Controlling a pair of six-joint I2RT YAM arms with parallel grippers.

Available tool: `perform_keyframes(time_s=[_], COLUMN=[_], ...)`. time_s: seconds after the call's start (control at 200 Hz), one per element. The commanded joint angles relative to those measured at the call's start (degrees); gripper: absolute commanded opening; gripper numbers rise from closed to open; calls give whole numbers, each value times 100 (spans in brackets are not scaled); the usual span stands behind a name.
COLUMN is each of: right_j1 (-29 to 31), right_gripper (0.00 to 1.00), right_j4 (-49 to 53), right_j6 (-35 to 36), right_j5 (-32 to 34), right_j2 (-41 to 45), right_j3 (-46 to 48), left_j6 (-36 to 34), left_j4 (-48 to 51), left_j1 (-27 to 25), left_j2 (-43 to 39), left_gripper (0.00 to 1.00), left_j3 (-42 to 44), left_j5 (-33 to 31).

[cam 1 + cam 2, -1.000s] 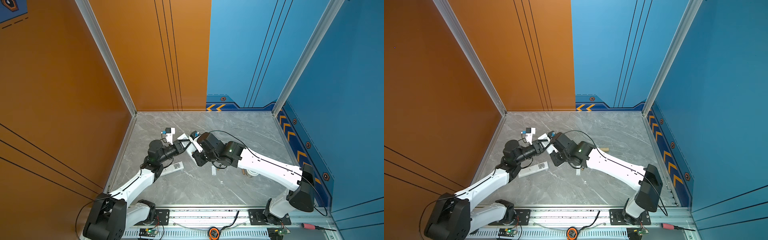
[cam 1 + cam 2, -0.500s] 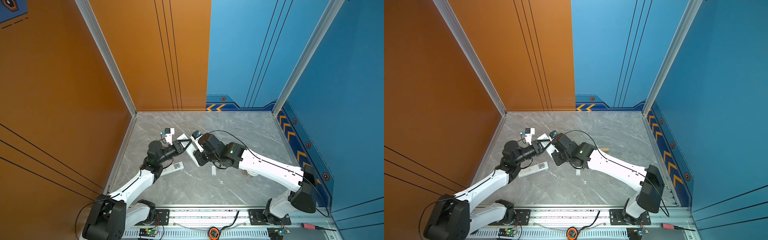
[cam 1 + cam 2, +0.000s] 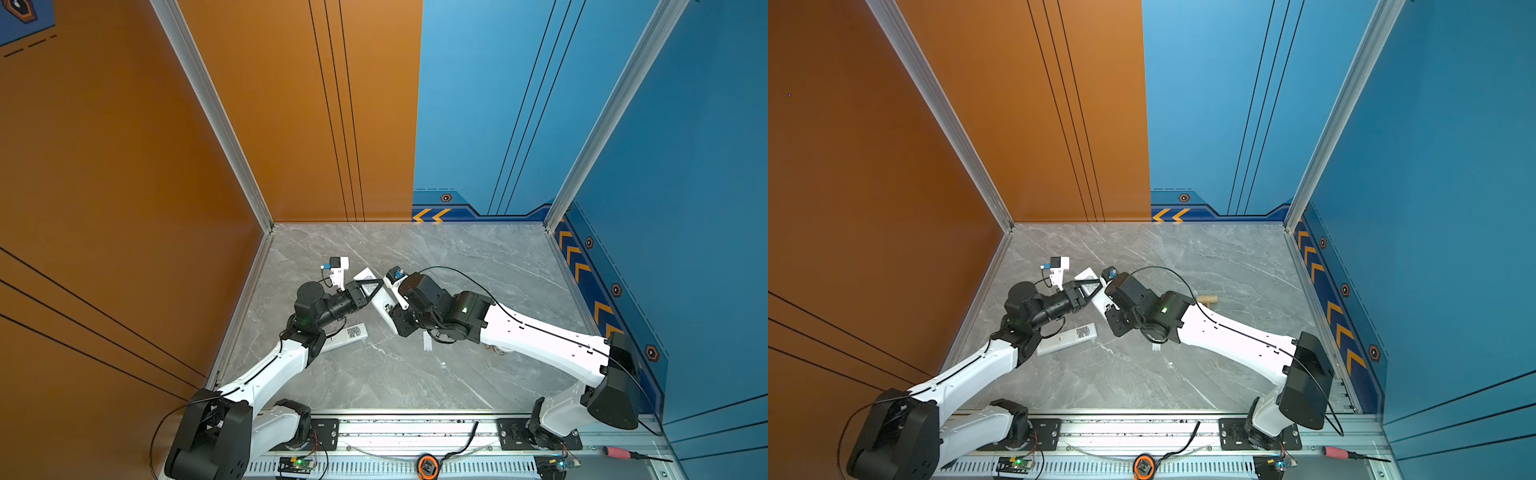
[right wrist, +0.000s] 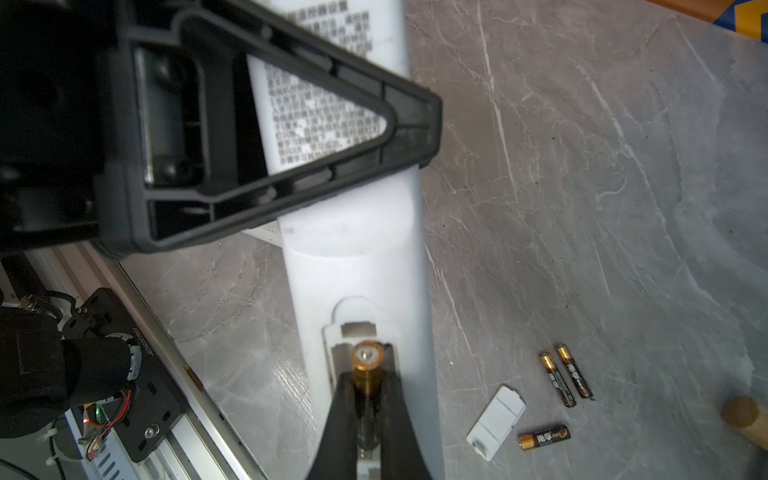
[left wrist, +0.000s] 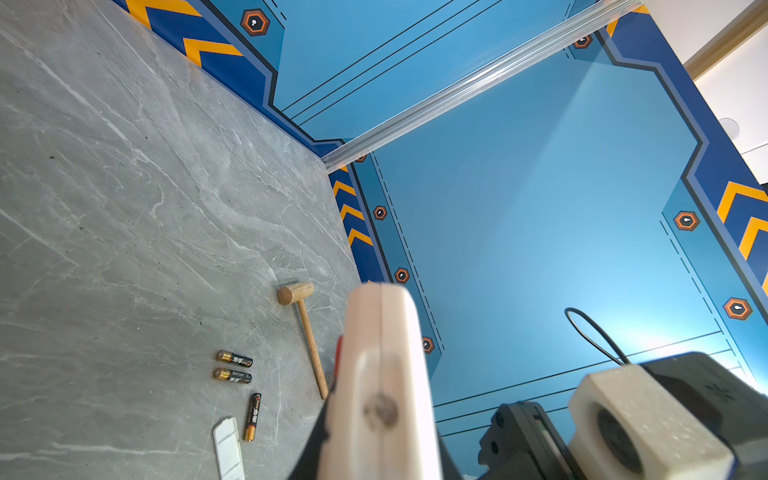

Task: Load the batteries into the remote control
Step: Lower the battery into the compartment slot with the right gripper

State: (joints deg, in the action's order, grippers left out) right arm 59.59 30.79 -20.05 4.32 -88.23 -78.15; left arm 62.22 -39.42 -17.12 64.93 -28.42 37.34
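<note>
One battery sits at the mouth of the open bay in the back of the remote control, and we read the coming move as turning on that line-up: the cell's long axis runs along the remote's own length, its gold end and silver tip tilted up out of the bay. Our right gripper is the one at the bay; its black fingers are closed on the cell's dark body from both sides and hide its rear end, so we cannot tell whether it is seated or only laid in the slot. Our left gripper is clamped shut across the remote's printed label, farther up the body from the bay, holding the remote raised off the grey table. Three more batteries lie on the table well clear of both grippers, two side by side and one apart near the loose bay cover, with a wooden mallet beyond them. We judge the next push must bring the gold end down into the bay, the left gripper bracing. A second remote lies flat beneath the left arm.
</note>
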Motion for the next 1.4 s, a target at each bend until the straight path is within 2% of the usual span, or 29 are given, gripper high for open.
perform_keyframes(time_s=[0.0,0.391,0.781,1.137,1.397], right_j1=[71,120,131,158,179], right_gripper=[0,5,23,24,44], right_j4=[18,-354,-435,-357,173], right_j6=[-171,-534,-644,-692,-348], right_j5=[-157,-359,-615,-582,-348], right_j2=[16,77,207,217,312], right_j3=[192,341,570,599,299], left_j6=[162,170,170,160,86], left_j4=[-417,-444,-439,-444,-391], left_j1=[42,68,132,148,191], left_j2=[-164,-208,-292,-358,-296], left_gripper=[0,0,0,0,0], left_j3=[-14,25,67,117,75], left_j5=[133,176,213,197,310])
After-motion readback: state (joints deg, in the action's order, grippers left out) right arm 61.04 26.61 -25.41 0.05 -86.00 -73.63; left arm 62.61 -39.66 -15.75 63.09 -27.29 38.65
